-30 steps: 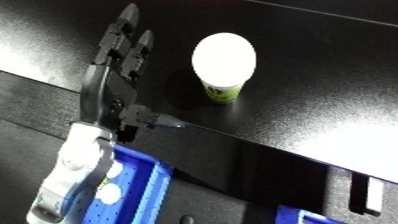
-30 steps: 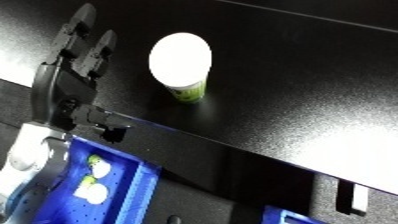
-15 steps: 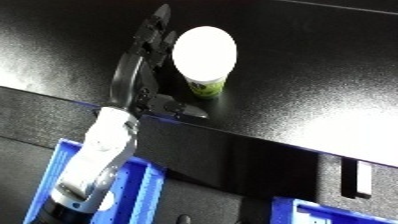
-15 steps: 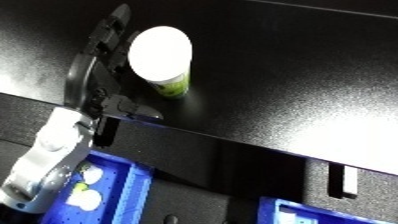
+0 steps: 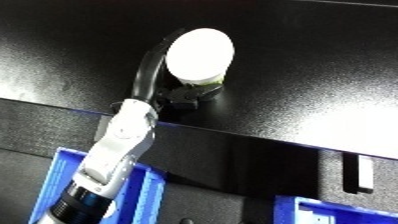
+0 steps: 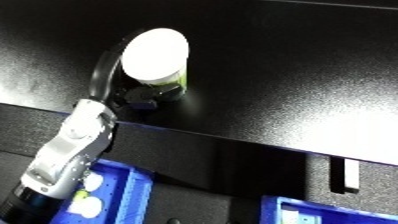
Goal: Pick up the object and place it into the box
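**Left hand wraps the cup on the counter**

The black counter [image 5: 293, 65] carries a white-lidded cup [image 5: 200, 55] with a green base, standing upright. Blue bins [image 5: 58, 170] sit below the edge. The left hand [image 5: 153, 82] — fingers curled round the cup's side — grasps it.

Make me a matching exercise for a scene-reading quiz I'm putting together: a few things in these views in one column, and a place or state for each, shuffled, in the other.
Things:
1. white-lidded cup
2. left hand
3. blue bin
4. black table

Places or states:
A. below the table's front edge, with small white items inside
B. standing on the table, lid up
C. curled round the cup from its left side
D. carrying the cup

Pairs: 1-B, 2-C, 3-A, 4-D
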You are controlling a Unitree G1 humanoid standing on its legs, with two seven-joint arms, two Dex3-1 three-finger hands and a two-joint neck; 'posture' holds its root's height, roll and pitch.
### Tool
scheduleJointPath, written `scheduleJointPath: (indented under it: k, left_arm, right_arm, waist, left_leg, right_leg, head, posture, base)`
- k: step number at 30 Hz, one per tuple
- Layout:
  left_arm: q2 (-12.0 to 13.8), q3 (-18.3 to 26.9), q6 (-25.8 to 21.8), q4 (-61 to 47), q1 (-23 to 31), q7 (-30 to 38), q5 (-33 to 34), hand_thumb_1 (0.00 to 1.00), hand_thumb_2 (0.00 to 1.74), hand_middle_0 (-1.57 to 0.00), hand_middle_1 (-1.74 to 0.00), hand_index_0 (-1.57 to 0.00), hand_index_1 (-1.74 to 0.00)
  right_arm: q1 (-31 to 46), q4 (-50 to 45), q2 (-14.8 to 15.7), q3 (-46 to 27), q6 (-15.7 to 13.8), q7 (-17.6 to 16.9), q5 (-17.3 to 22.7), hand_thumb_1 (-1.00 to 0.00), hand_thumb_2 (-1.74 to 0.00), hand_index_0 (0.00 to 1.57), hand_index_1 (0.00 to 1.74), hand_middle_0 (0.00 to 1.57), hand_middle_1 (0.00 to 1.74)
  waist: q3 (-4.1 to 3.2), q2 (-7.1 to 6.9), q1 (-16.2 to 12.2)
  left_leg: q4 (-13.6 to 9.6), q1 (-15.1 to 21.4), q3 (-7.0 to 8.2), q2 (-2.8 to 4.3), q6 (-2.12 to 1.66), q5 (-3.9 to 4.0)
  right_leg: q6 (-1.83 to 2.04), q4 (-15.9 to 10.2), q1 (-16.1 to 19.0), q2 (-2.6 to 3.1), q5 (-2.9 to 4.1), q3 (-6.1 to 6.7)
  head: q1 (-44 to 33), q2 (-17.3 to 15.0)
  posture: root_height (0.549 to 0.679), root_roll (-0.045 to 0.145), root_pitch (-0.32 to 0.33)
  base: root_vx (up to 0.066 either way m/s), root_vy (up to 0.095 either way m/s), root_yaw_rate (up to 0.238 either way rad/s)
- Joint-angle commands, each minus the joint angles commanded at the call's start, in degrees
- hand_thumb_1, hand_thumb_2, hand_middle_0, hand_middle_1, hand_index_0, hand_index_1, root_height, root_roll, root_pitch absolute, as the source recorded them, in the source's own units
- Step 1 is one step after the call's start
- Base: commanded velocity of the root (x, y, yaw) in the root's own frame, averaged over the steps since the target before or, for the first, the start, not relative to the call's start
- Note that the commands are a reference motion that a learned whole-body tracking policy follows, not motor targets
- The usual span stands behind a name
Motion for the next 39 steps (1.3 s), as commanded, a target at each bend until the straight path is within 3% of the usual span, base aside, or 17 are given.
scheduleJointPath:
  k: [5, 15, 20, 25, 27, 32, 35, 37, 39]
  left_arm:
    - [0.00, 0.15, -0.65, 1.76, -0.25, 0.38, -0.79, 0.95, 1.65, -1.49, -1.65, -1.49, -1.65]
    - [-0.56, 4.44, -2.47, -3.40, 4.47, -3.19, -14.85, 0.95, 1.65, -1.49, -1.65, -1.49, -1.65]
    - [1.06, 8.84, -5.38, -10.30, 9.00, -3.11, -14.36, 0.95, 1.65, -1.49, -1.65, -1.49, -1.65]
    - [4.73, 15.00, -8.34, -14.91, 14.80, -2.23, -10.60, 0.95, 1.65, -1.49, -1.65, -1.49, -1.65]
    - [6.21, 17.90, -9.89, -14.98, 17.03, -1.34, -10.61, 0.95, 1.65, -1.49, -1.65, -1.49, -1.65]
    - [8.79, 26.16, -16.28, -9.99, 21.95, 1.41, -16.11, 0.95, 1.65, -1.49, -1.65, -1.49, -1.65]
    - [9.46, 30.55, -21.71, -4.12, 25.07, 2.19, -18.29, 0.95, 1.65, -1.49, -1.65, -1.49, -1.65]
    - [9.62, 31.90, -23.53, -1.93, 26.18, 2.42, -18.20, 0.95, 1.65, -1.49, -1.65, -1.49, -1.65]
    - [10.63, 34.81, -28.81, 5.50, 28.97, 3.68, -14.36, 0.95, 1.65, -1.49, -1.65, -1.49, -1.65]
  right_arm:
    - [0.13, -0.21, -0.07, 0.17, 0.19, 0.03, -0.31, 0.00, 0.00, 0.00, 0.00, 0.00, 0.00]
    - [1.09, -0.29, -0.14, -0.38, -0.29, -1.25, -0.60, 0.00, 0.00, 0.00, 0.00, 0.00, 0.00]
    - [2.47, -0.81, -0.37, -1.14, -1.28, -2.31, -1.07, 0.00, 0.00, 0.00, 0.00, 0.00, 0.00]
    - [4.70, -1.54, -0.75, -2.78, -2.74, -2.65, 0.21, 0.00, 0.00, 0.00, 0.00, 0.00, 0.00]
    - [5.59, -1.64, -0.99, -3.56, -3.21, -2.58, 0.55, 0.00, 0.00, 0.00, 0.00, 0.00, 0.00]
    - [6.87, -1.47, -1.80, -5.14, -4.06, -2.32, 1.67, 0.00, 0.00, 0.00, 0.00, 0.00, 0.00]
    - [7.08, -1.46, -2.02, -5.71, -3.94, -2.56, 2.00, 0.00, 0.00, 0.00, 0.00, 0.00, 0.00]
    - [7.22, -1.51, -1.98, -5.90, -3.86, -2.71, 1.98, 0.00, 0.00, 0.00, 0.00, 0.00, 0.00]
    - [7.52, -1.65, -1.81, -5.68, -3.49, -3.16, 1.95, 0.00, 0.00, 0.00, 0.00, 0.00, 0.00]
  waist:
    - [0.00, 0.16, -0.17]
    - [0.00, 1.47, 0.89]
    - [0.00, 2.42, 2.45]
    - [0.00, 3.15, 4.52]
    - [0.00, 3.36, 5.21]
    - [0.00, 3.73, 6.59]
    - [0.00, 3.93, 6.98]
    - [0.00, 3.97, 7.15]
    - [0.00, 3.98, 7.44]
  left_leg:
    - [0.14, 0.03, -0.06, -0.04, 0.06, -0.11]
    - [-1.32, 0.63, -1.13, -0.63, -0.14, 0.44]
    - [-2.31, 0.69, -1.99, -1.28, -0.36, 0.98]
    - [-2.48, 0.23, -3.05, -2.22, -0.42, 1.25]
    - [-2.50, 0.18, -3.42, -2.53, -0.42, 1.37]
    - [-2.59, 0.30, -4.06, -3.08, -0.64, 1.75]
    - [-2.07, 0.31, -4.35, -3.24, -0.71, 1.78]
    - [-1.80, 0.31, -4.39, -3.26, -0.68, 1.71]
    - [-1.30, 0.38, -4.43, -3.23, -0.48, 1.55]
  right_leg:
    - [-0.10, 0.26, -0.07, -0.14, -0.17, 0.00]
    - [-0.53, -0.13, 0.61, -0.66, -0.62, -0.42]
    - [-0.82, -0.46, 0.94, -1.20, -0.77, -0.83]
    - [-1.13, -0.18, 0.91, -1.79, -1.13, -1.67]
    - [-1.26, -0.01, 1.00, -1.94, -1.35, -1.93]
    - [-1.78, -0.04, 1.61, -2.13, -2.01, -2.36]
    - [-2.10, 0.38, 2.04, -2.34, -2.59, -2.69]
    - [-2.19, 0.62, 2.14, -2.42, -2.84, -2.79]
    - [-2.41, 1.31, 2.47, -2.49, -3.67, -3.02]
  head:
    - [-0.58, 0.58]
    - [-0.65, 2.16]
    - [-0.03, 3.23]
    - [-0.75, 3.62]
    - [-1.61, 3.44]
    - [-9.00, -2.10]
    - [-13.96, -3.50]
    - [-15.52, -3.68]
    - [-20.76, -4.07]
  posture:
    - [0.631, 0.023, -0.028]
    - [0.633, 0.029, -0.023]
    - [0.634, 0.035, -0.019]
    - [0.633, 0.044, -0.014]
    - [0.633, 0.047, -0.013]
    - [0.635, 0.057, -0.014]
    - [0.634, 0.059, -0.020]
    - [0.633, 0.060, -0.022]
    - [0.632, 0.059, -0.026]
  base:
    - [0.010, 0.010, 0.006]
    - [-0.010, 0.009, 0.073]
    - [-0.024, -0.002, 0.147]
    - [-0.038, -0.020, 0.161]
    - [-0.035, -0.006, 0.131]
    - [-0.048, 0.009, 0.108]
    - [-0.011, 0.010, 0.097]
    - [-0.001, 0.013, 0.087]
    - [-0.002, 0.020, 0.039]
